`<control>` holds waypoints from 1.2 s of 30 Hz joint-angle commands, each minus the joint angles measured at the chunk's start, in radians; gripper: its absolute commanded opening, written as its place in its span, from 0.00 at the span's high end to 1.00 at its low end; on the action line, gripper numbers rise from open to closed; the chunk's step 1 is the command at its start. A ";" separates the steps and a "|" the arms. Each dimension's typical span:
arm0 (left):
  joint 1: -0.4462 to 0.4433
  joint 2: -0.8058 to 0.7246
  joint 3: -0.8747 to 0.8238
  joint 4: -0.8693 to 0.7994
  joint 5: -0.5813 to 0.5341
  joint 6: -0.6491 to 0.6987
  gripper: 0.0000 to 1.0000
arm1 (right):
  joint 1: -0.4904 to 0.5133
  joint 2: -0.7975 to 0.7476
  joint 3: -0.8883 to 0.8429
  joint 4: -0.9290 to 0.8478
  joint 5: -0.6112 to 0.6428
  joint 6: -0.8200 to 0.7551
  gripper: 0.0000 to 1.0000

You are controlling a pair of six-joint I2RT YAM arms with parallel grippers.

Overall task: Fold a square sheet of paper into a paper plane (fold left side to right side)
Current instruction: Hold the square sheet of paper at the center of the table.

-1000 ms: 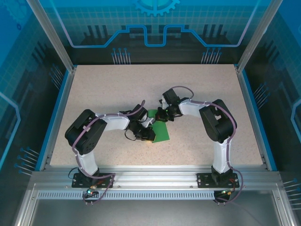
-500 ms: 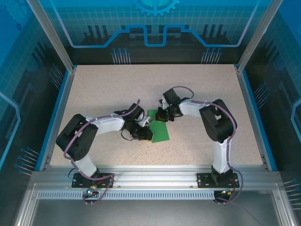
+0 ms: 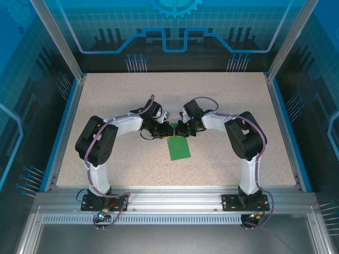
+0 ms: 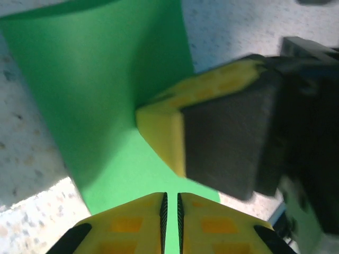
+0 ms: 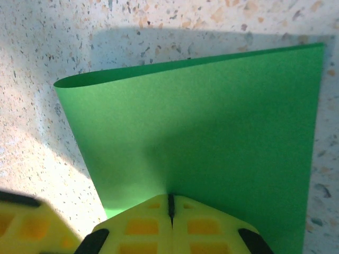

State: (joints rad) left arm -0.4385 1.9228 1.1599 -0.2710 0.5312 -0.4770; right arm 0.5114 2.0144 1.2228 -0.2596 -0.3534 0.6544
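Near the middle of the speckled tabletop [image 3: 106, 106] lies the square sheet of paper [image 3: 179, 149], doubled over into a narrow green rectangle with its long sides running from far to near. Both arms reach inward and meet at its far short edge, the left gripper [image 3: 166, 130] at the far-left corner and the right gripper [image 3: 179, 130] just beside it to the right, the two almost touching. On the left wrist view the left fingers are drawn nearly together, a thin slit between them, their tips over the green sheet; whether they pinch it cannot be told. On the right wrist view the right fingers are fully closed, their tips set on the sheet's upper face, and the paper's folded side shows as a soft rounded bend
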 commanded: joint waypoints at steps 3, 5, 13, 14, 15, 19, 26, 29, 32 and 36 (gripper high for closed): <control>0.001 0.060 0.052 0.000 -0.016 -0.029 0.84 | -0.010 0.025 -0.043 -0.058 0.058 0.001 1.00; 0.000 0.072 0.050 0.000 -0.022 -0.026 0.84 | -0.010 0.024 -0.043 -0.058 0.059 -0.001 0.99; -0.001 0.099 0.012 -0.004 -0.052 -0.034 0.84 | -0.008 0.021 -0.036 -0.045 0.048 -0.004 0.99; -0.002 0.100 0.006 -0.004 -0.055 -0.034 0.84 | -0.007 0.018 -0.036 -0.038 0.044 -0.004 0.99; -0.002 0.102 0.003 -0.005 -0.060 -0.034 0.84 | -0.007 0.015 -0.036 -0.032 0.041 -0.003 0.99; -0.001 0.107 -0.014 -0.005 -0.069 -0.036 0.84 | -0.006 -0.006 -0.030 -0.004 0.024 -0.011 0.96; -0.005 0.112 -0.027 -0.004 -0.078 -0.035 0.84 | -0.004 -0.104 -0.036 0.001 0.034 -0.051 0.90; -0.004 0.111 -0.025 -0.005 -0.079 -0.032 0.84 | -0.001 -0.158 -0.067 -0.026 0.048 -0.065 0.88; -0.004 0.110 -0.024 -0.006 -0.080 -0.031 0.85 | 0.010 -0.217 -0.118 -0.055 0.064 -0.077 0.87; -0.006 0.110 -0.024 -0.009 -0.084 -0.029 0.85 | 0.029 -0.279 -0.195 -0.076 0.067 -0.073 0.91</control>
State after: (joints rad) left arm -0.4385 1.9991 1.1679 -0.2382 0.5014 -0.4992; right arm 0.5217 1.7718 1.0794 -0.2798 -0.2970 0.5995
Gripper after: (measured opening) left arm 0.154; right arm 0.101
